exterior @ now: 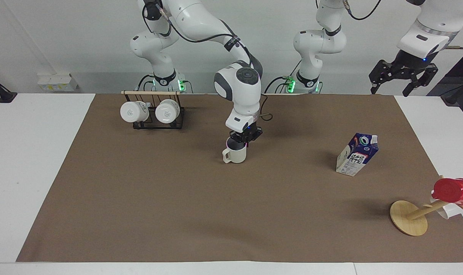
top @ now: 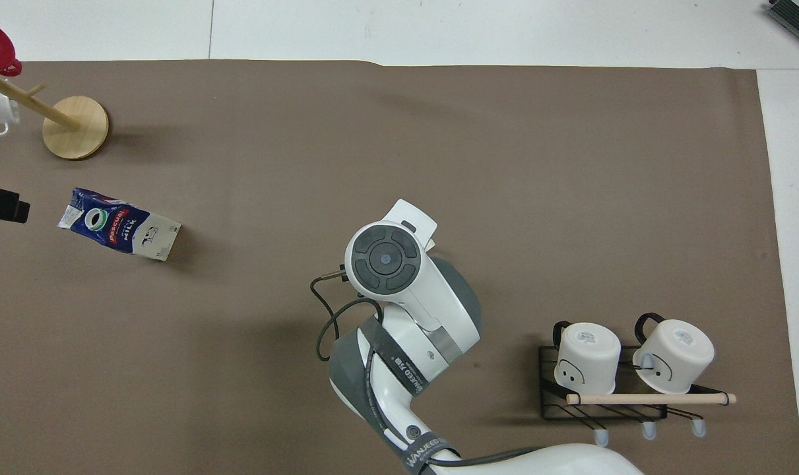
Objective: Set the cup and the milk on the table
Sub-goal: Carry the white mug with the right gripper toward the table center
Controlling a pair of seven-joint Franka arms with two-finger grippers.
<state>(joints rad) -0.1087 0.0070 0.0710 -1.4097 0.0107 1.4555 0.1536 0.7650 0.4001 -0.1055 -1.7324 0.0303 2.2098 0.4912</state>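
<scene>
Facing view: right gripper [exterior: 242, 141] clenched on the rim of the cup [exterior: 235, 154], 1 finger inside the grey-blue hollow, 1 outside. Cup upright, base on or just above the brown sheet of the table [exterior: 177, 198], roughly mid-table; contact not clear. Loop handle turned toward the right arm's end of the table. In the overhead view, cup and gripper wholly hidden under the right arm's wrist housing [top: 389, 260].

Nearest neighbour: black wire rack [exterior: 156, 120] with a wooden rod, holding 2 white mugs [exterior: 134, 111] on their sides, nearer to the robots than the cup and toward the right arm's end. Milk [exterior: 356, 154] standing upright on the sheet, well apart from the cup, toward the left arm's end, spout uppermost. Farther from the robots than the milk, wooden disc stand [exterior: 408, 217] upright, with a red cup [exterior: 454, 190] on its peg.

Left gripper [exterior: 402, 74] waiting high over the table's corner at the left arm's end, jaws spread, holding nothing.
</scene>
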